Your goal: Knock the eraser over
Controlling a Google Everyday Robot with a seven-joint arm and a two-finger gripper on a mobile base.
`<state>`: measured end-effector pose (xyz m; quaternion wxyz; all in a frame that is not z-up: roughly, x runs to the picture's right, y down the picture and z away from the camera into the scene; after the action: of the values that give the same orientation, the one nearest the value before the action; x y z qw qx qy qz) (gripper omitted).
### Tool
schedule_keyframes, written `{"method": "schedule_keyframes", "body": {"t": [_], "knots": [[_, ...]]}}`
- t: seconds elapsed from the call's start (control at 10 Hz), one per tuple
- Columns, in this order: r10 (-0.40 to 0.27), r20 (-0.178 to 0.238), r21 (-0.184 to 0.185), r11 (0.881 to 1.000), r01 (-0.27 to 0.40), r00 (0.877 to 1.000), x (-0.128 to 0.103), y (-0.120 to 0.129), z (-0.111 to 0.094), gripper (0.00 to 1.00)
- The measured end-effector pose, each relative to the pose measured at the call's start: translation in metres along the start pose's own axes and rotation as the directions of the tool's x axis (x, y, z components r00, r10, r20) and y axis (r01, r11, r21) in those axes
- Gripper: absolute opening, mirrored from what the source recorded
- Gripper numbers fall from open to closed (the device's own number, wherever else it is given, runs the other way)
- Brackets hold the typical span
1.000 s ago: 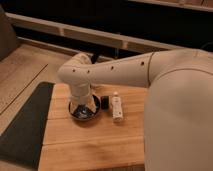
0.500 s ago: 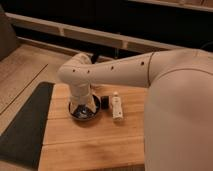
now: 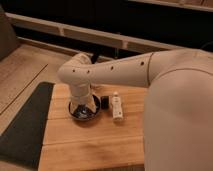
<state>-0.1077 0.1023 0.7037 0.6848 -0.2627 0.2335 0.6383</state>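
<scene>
On the wooden desk (image 3: 95, 145), the gripper (image 3: 84, 107), whose state I cannot tell, hangs high just left of the white eraser (image 3: 117, 107), so a sweep aimed too high or too near could pass it by, or merely slide it rightward without toppling it.

The wooden desk (image 3: 95, 145) is made of pale planks, and a dark mat (image 3: 25, 125) runs along its left edge. Toward the far edge, near the middle, sits a slim white eraser (image 3: 117, 107) with a small black object (image 3: 105, 102) just to its left. The gripper (image 3: 84, 111) hangs well above the boards beside them, on the left.
</scene>
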Motion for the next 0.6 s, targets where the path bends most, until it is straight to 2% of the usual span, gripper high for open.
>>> {"method": "schedule_keyframes", "body": {"t": [0.3,0.5,0.6], "knots": [[0.019,0.028,0.006,1.0,-0.019,0.999,-0.045,-0.038,0.005,0.65],[0.066,0.016,-0.024,0.998,-0.066,0.998,-0.072,-0.064,0.015,0.65],[0.078,0.003,-0.037,0.996,-0.078,0.997,-0.077,-0.068,0.021,0.65]]}}
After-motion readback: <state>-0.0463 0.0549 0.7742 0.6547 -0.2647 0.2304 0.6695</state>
